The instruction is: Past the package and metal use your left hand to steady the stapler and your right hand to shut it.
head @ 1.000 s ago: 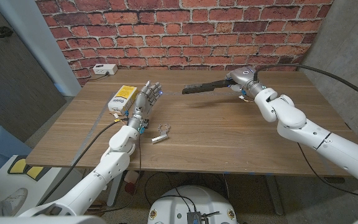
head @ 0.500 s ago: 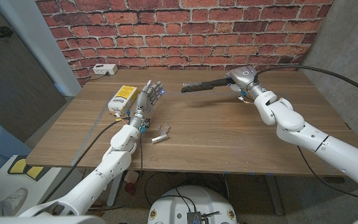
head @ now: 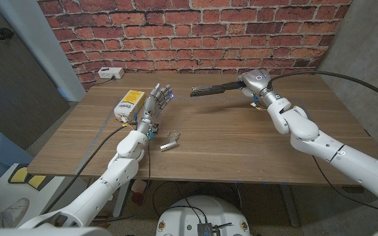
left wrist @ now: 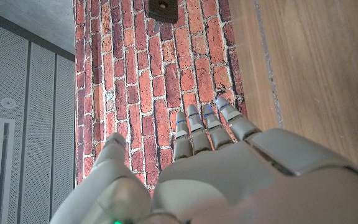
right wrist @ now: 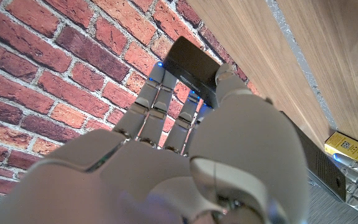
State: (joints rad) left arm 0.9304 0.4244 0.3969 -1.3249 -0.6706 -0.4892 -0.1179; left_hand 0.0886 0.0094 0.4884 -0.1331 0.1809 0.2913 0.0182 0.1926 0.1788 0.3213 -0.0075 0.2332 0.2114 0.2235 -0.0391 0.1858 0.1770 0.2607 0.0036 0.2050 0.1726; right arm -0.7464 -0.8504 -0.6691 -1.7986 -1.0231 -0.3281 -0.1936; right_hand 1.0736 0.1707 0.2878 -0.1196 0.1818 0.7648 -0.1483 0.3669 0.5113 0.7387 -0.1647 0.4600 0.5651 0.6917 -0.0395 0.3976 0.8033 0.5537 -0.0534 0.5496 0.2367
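Black stapler, long and slim, held in the air over the far part of the surface, near its far edge and roughly midway along it, lying about level and pointing toward the robot's left. The right hand grasps one end of it; in the right wrist view the fingers wrap the dark body with the thumb on its near face. Whether the stapler is open or closed cannot be told. The left hand stands upright near the far-left corner of the surface, released, fingers spread and holding nothing; the left wrist view shows its palm side with fingers extended toward the brick wall. Just beside it, toward the left edge, lies a yellow-and-white package. Nearer the front edge, close to the left forearm, lies a small metal piece. A white box sits behind the far-left corner
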